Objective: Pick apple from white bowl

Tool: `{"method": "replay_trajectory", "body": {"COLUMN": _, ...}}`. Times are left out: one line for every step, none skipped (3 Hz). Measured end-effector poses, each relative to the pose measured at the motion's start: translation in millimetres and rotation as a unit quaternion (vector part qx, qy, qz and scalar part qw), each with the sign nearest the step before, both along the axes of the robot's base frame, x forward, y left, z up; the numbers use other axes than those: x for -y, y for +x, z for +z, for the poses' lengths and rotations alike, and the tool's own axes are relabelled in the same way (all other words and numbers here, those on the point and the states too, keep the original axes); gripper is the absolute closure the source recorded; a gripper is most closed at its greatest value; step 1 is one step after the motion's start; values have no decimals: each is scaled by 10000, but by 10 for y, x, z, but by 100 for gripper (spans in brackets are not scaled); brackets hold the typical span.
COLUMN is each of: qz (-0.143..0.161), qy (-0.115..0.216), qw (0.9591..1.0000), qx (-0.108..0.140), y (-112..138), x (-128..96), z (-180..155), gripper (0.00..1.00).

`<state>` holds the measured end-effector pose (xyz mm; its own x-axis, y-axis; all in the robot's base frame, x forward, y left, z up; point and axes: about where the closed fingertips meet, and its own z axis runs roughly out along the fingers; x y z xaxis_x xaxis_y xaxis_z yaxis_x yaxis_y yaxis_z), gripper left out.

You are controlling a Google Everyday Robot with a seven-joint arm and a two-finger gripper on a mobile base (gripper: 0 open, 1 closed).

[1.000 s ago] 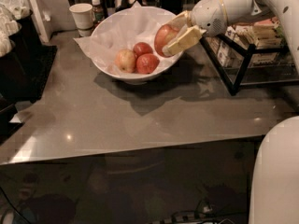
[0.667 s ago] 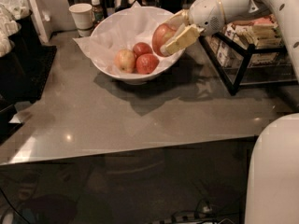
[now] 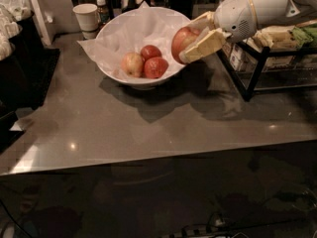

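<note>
The large red apple [image 3: 181, 41] with pale streaks is held in my gripper [image 3: 190, 39], lifted above the right rim of the white bowl [image 3: 115, 73]. The gripper's cream fingers [image 3: 208, 42] close on the apple from the right, one above and one below. The bowl is lined with crumpled white paper and stands at the back of the grey counter. A paler yellow-pink apple [image 3: 132, 64] and two smaller red apples [image 3: 150, 51] [image 3: 156, 67] lie in the bowl's bottom.
A white paper cup [image 3: 87, 18] and a small bottle [image 3: 102, 10] stand behind the bowl at the left. A black wire rack [image 3: 257, 66] with packets stands at the right. A dark box [image 3: 20, 63] sits at the left edge of the counter [image 3: 148, 118].
My gripper has lifted the large apple up and a little to the right, out of the bowl. The three other apples have stayed in place.
</note>
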<state>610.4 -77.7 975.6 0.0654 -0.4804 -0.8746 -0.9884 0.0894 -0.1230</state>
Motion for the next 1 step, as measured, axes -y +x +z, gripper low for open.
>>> {"method": "replay_trajectory", "body": {"qz": 44, "qy": -34, "qw": 9999, "qx": -128, "y": -32, "x": -45, "z": -116, "gripper": 100}}
